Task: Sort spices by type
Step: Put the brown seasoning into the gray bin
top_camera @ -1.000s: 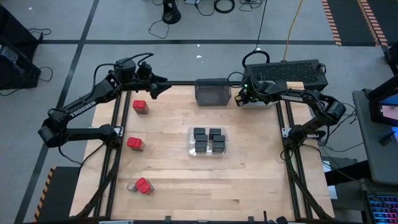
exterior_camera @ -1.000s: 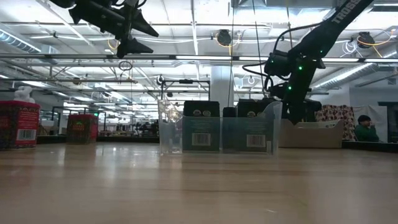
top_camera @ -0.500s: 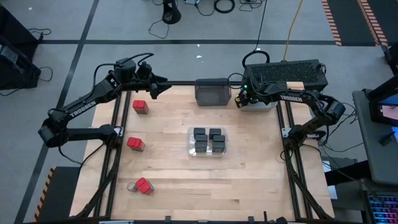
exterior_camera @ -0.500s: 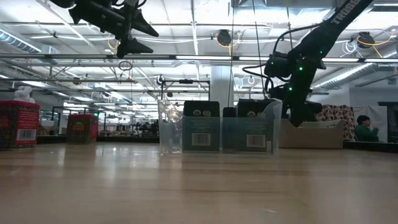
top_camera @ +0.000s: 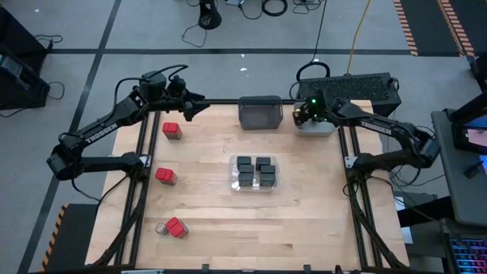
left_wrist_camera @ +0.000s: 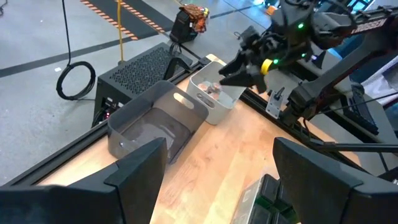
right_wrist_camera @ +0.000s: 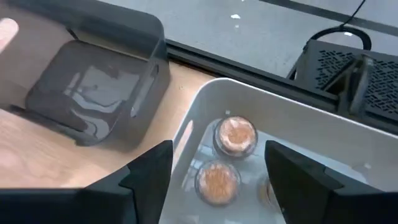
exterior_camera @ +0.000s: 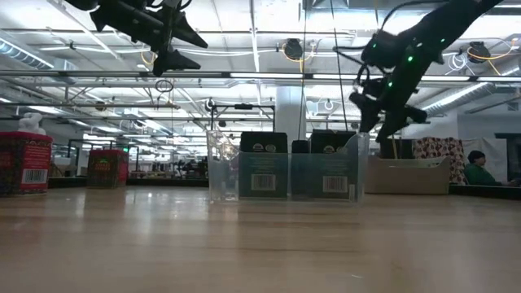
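Pale wooden table (top_camera: 304, 205) amid grey floor (top_camera: 68, 30), cables, black tape lines.

Your two arms are dark, nearly black, built of slim tubular links with chunkier joint housings, and the left arm (top_camera: 106, 129) carries white TROSSEN lettering along its long link. Black cables loop off the wrist at the 12 o'clock end of each arm. On the right arm (top_camera: 380, 125) a green light glows by the wrist, with a yellow spot beside it in the left wrist view.
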